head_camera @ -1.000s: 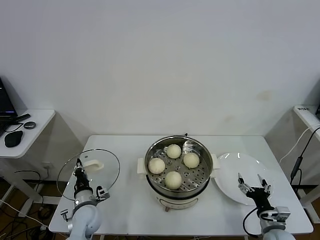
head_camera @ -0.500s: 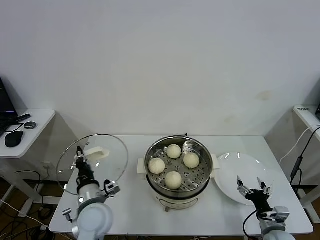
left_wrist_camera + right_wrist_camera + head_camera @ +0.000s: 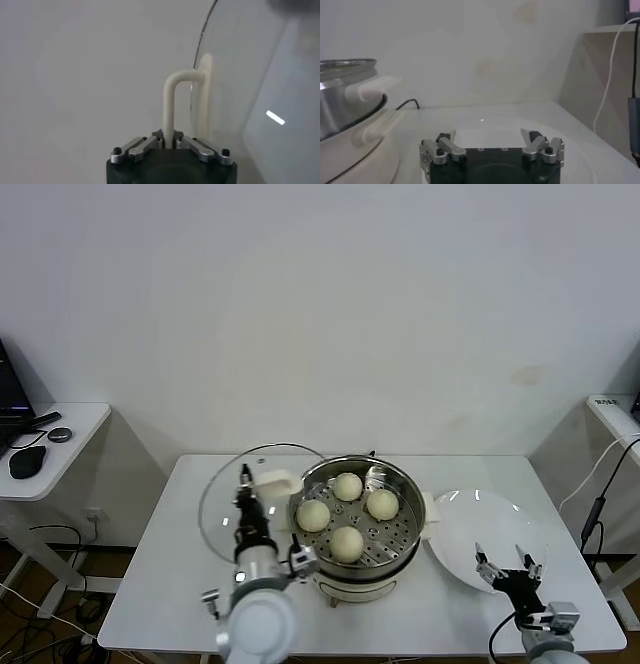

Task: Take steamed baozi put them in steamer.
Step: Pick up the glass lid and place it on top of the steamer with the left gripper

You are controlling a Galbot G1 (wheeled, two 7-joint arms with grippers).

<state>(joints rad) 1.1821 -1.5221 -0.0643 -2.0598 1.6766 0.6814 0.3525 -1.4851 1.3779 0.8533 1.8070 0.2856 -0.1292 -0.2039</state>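
The steamer [image 3: 356,524] sits at the middle of the white table [image 3: 200,584], a round pot of shiny stainless steel on a white base, with cream side handles sticking out to either side; its perforated steel tray is dotted with small holes. On that tray lie the four steamed baozi [image 3: 347,543], smooth, round, cream-white buns with no visible pleats, set in a diamond: one toward the wall, one toward the robot, one to each side, close together but apart. The left gripper [image 3: 244,496] is clamped on the cream loop handle of the glass lid [image 3: 225,494], holding the lid raised and tilted just beside the steamer's left rim (in the left wrist view the handle runs straight between the closed fingers). The right gripper [image 3: 507,565] hovers with its jaws wide apart over the near edge of the flat white plate [image 3: 470,529], holding nothing.
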